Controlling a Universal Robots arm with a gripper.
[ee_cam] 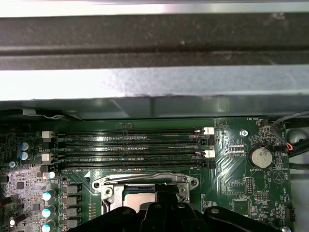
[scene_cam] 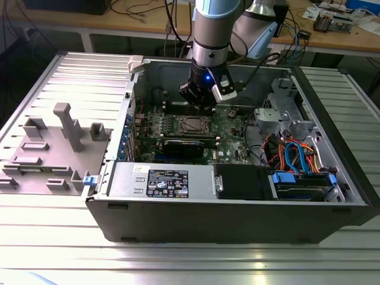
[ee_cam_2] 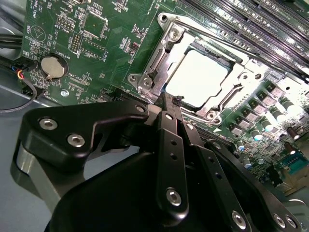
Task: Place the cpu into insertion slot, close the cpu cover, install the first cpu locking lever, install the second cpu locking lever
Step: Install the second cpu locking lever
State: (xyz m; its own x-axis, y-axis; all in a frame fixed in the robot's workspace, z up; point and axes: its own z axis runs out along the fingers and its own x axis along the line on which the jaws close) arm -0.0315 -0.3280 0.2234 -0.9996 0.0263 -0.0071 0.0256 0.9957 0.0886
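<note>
— What sort of place is this?

— A robotics or electronics lab. An open computer case [scene_cam: 237,178] lies on its side on a ribbed metal bench [scene_cam: 178,261], with its green motherboard [scene_cam: 184,127] bare to the room.

— Anything else that says lab?

— A robot arm [scene_cam: 214,35] reaches down into the case. Just beside the case, on the exterior view's left, sits a grey moulded fixture [scene_cam: 56,148] with upright posts. Behind runs a wooden desk [scene_cam: 148,24] strewn with loose cables [scene_cam: 142,9] and small electronic parts [scene_cam: 332,18].

— And up close?

— In the first wrist view, memory slots [ee_cam: 130,147] and a coin battery [ee_cam: 261,157] on the board.
</note>
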